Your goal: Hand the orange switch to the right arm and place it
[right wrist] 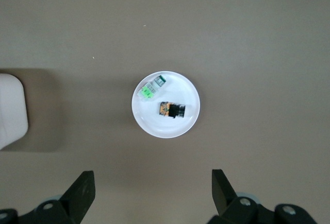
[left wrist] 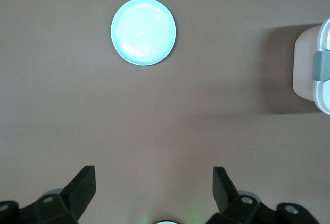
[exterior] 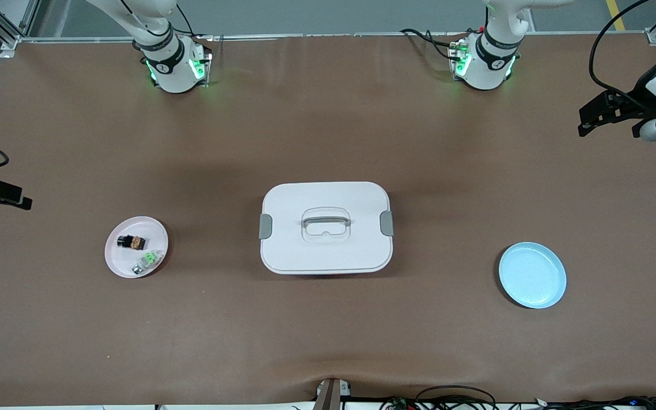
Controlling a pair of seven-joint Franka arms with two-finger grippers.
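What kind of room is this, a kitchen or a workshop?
Most likely a robotics test lab: two robot arm bases bolted at a brown-covered table, loose cables along its edge, and a few staged props like the pink plate.

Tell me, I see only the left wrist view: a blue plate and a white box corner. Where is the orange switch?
Observer: The orange switch lies on a pink plate toward the right arm's end of the table.
Operator: Is it alone there?
Observer: No, a clear part with green centre lies beside it, nearer to the front camera.
Operator: Does the right gripper hold anything?
Observer: No, the right gripper is open and empty, up in the air near that plate.
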